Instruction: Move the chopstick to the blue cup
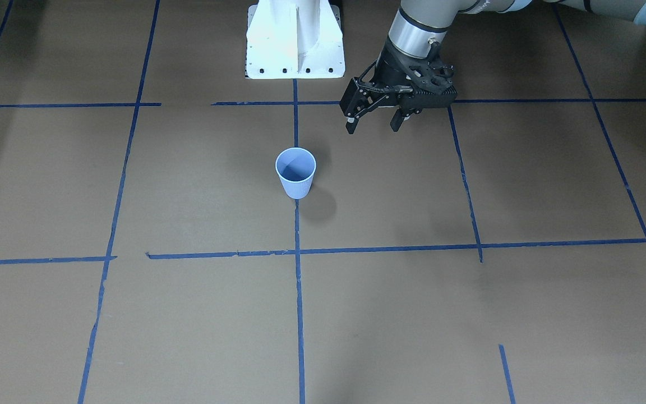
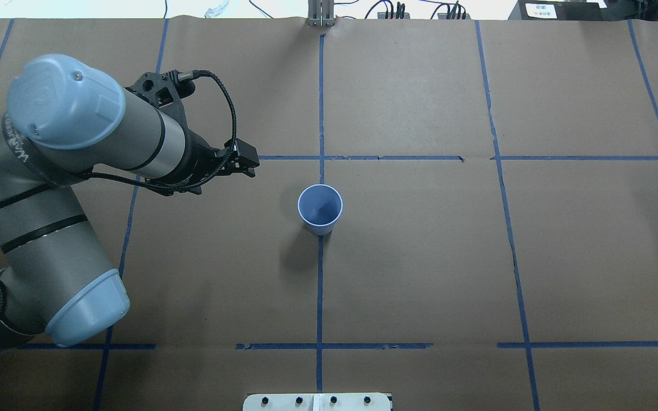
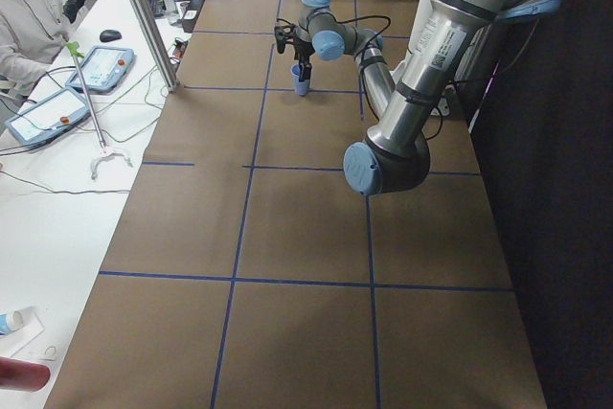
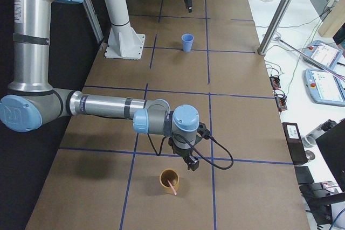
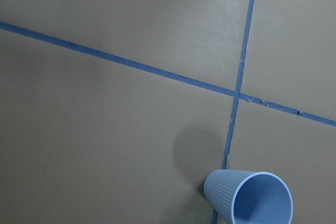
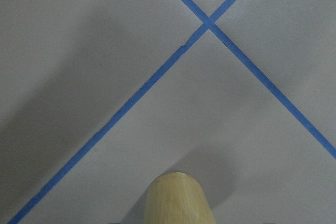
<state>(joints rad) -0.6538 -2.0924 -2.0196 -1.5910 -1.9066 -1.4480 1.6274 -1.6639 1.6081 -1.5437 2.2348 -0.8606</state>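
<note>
The left gripper (image 1: 373,125) is seen with its two fingers spread wide, and nothing is held between them. It is held above the brown paper (image 1: 553,185) that covers the table, with the fingers pointed down. It is placed near the blue cup (image 1: 296,173) but apart from it, on the robot's left side of the cup and a little closer to the white base (image 1: 295,50). The blue cup is set upright, mouth up, directly on the middle blue tape line (image 1: 299,303), between two crossing lines. In the left wrist view its ribbed wall and round rim are shown at the lower edge, just beside a crossing of the tape. The right gripper (image 4: 191,164) is found only in the side view from the robot's right, where it is small and dark, so it cannot be told if its fingers are spread or pressed together. It is held low, just beside and a little above a tan cup (image 4: 169,179). The chopstick (image 4: 173,188) is located inside this tan cup, tilted, with its pink upper part leaned on the rim. The tan cup is placed at the table's end on the robot's right, well apart from the blue cup, and its rounded wall is also shown at the bottom edge of the right wrist view.
</note>
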